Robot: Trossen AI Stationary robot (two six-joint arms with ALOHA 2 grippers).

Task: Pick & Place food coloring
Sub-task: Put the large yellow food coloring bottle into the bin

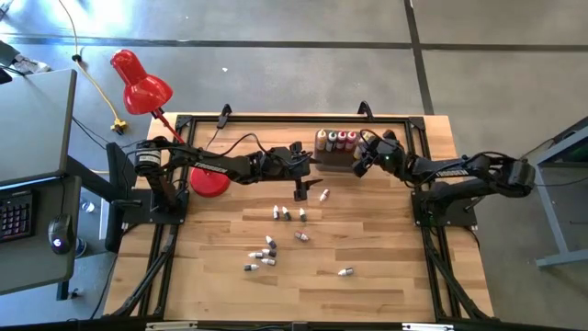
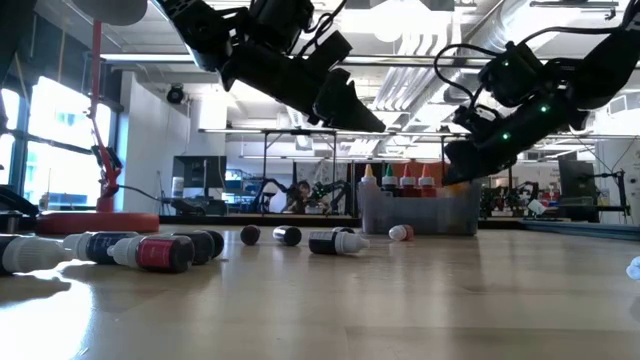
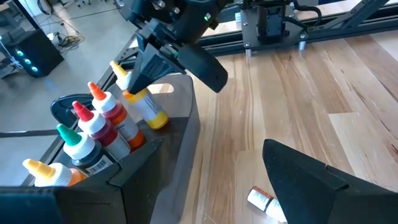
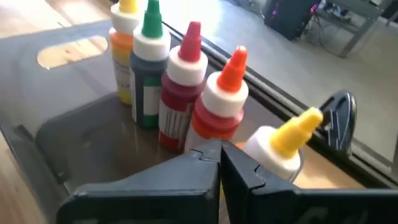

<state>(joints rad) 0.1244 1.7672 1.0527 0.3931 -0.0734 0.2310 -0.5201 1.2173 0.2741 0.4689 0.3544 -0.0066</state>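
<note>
- A red desk lamp (image 1: 142,85) stood at the far left corner of the wooden desk (image 1: 367,276), well to the left of both sets of fingers.
- The left gripper (image 1: 300,191) hung above the desk with its fingers spread wide and nothing between them.
- Small dark-and-white bottles (image 1: 265,256) lay on their sides on the bare desk, nearer the front edge than the left fingers, and one more (image 1: 323,195) lay just to their right.
- The grey tub (image 1: 336,158) sat between the two grippers, just beyond the left fingers.
- Inside the tub four bottles stood upright in a row: a yellow-capped one (image 4: 125,37), a green-capped one (image 4: 149,56), a dark red one (image 4: 184,81) and an orange-capped one (image 4: 222,99).
- The right gripper (image 4: 220,163) was over the right end of the tub, its fingers closed tight with nothing between them, just in front of a yellow-capped bottle (image 4: 281,144), which leaned just beside the orange-capped one.
- One more small bottle (image 1: 345,272) lay alone, far out in front of the right fingers.
</note>
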